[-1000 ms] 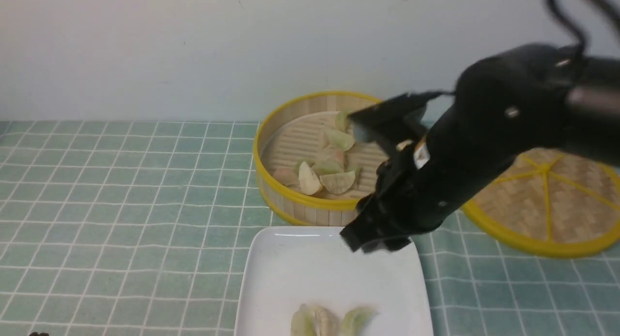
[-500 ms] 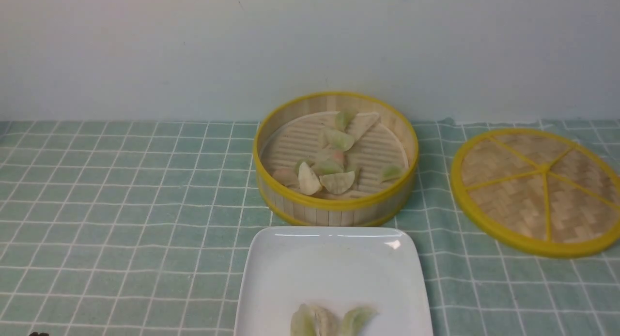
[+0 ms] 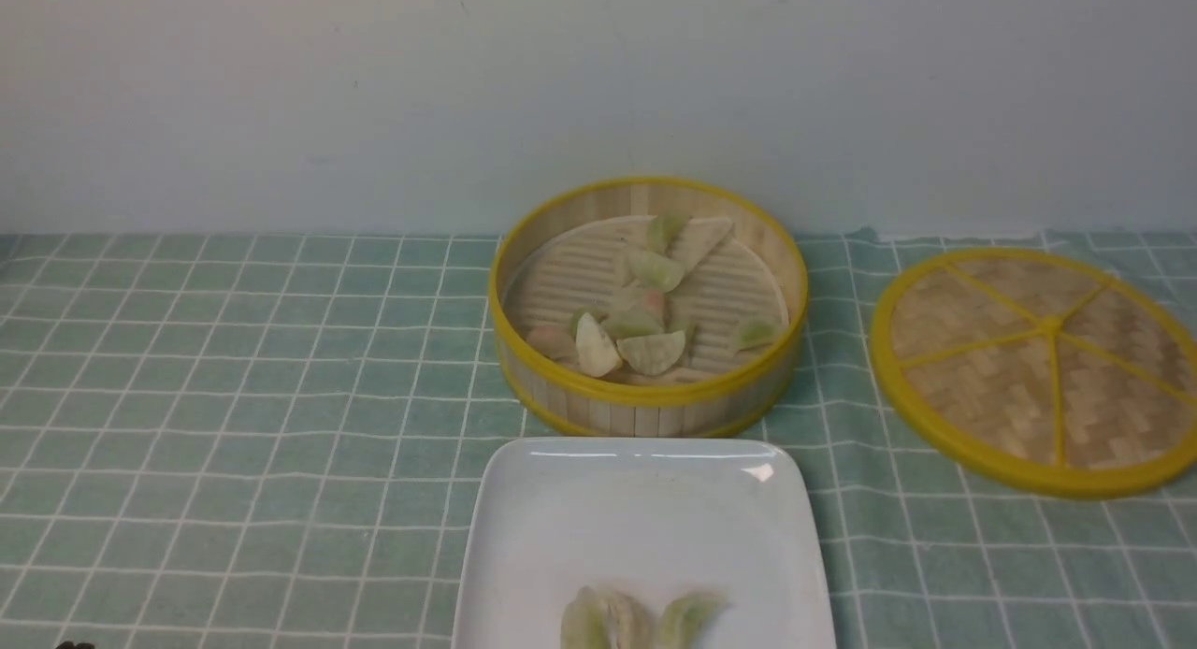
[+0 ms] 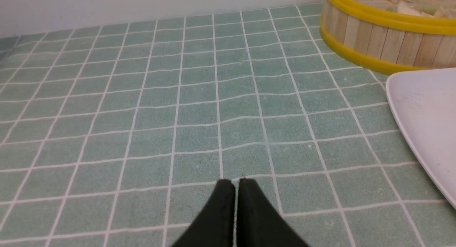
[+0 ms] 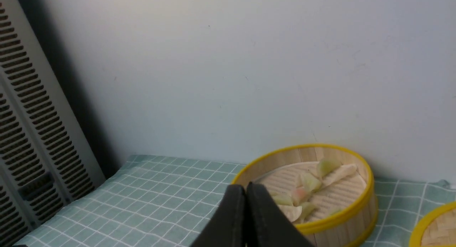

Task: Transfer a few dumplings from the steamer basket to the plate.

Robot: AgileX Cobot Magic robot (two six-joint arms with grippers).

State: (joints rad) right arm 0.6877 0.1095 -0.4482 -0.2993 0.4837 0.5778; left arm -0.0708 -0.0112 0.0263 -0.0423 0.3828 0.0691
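Most dumplings (image 3: 628, 336) loose in the steamer basket (image 3: 645, 411); a small cluster (image 3: 641, 619) already on the near edge of the plate (image 3: 636, 509) just in front. Seems between picks: left gripper (image 4: 235, 183) low over the checked cloth (image 4: 178, 97) beside the plate, right gripper (image 5: 245, 187) well back from the basket, both pressed together and empty. Next, probably: spread one pincer, pinch a lone dumpling gently.

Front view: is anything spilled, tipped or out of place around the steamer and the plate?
Nothing stands out. The dumplings sit inside the basket or on the plate, none on the cloth. The lid lies flat beside the basket, apart from it.
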